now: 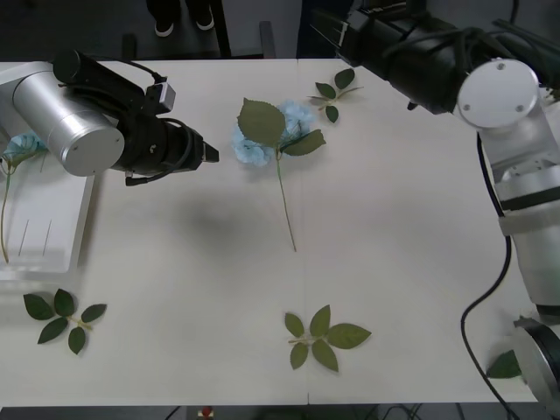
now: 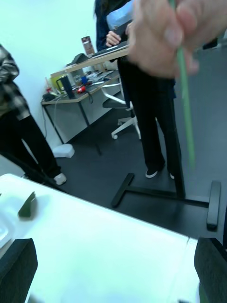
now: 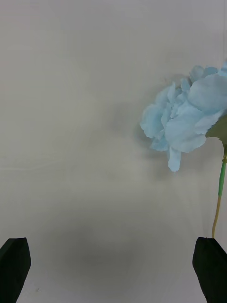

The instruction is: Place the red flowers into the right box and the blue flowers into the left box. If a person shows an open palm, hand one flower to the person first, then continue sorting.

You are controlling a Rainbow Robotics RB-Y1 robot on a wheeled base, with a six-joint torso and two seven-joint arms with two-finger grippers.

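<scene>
A blue flower [image 1: 262, 140] lies on the table's far middle, its stem running toward me; its bloom [image 3: 184, 123] shows ahead of the left wrist. My left gripper [image 1: 210, 150] hovers open just left of that bloom, its fingers [image 3: 14, 265] apart and empty. Another blue flower [image 1: 22, 147] rests in the left box [image 1: 52, 236]. My right gripper [image 2: 113, 279] is open at the table's far edge. Above it a person's hand [image 2: 161, 33] pinches a thin green stem [image 2: 185, 104]; its bloom is out of view. The red flowers and the right box are out of view.
Bloomless leaf sprigs lie at the far middle [image 1: 332, 92], front left [image 1: 61, 317], front middle [image 1: 322, 337] and front right [image 1: 506, 365]. Beyond the far edge stand people, a black stand base [image 2: 165, 194] and desks [image 2: 80, 90].
</scene>
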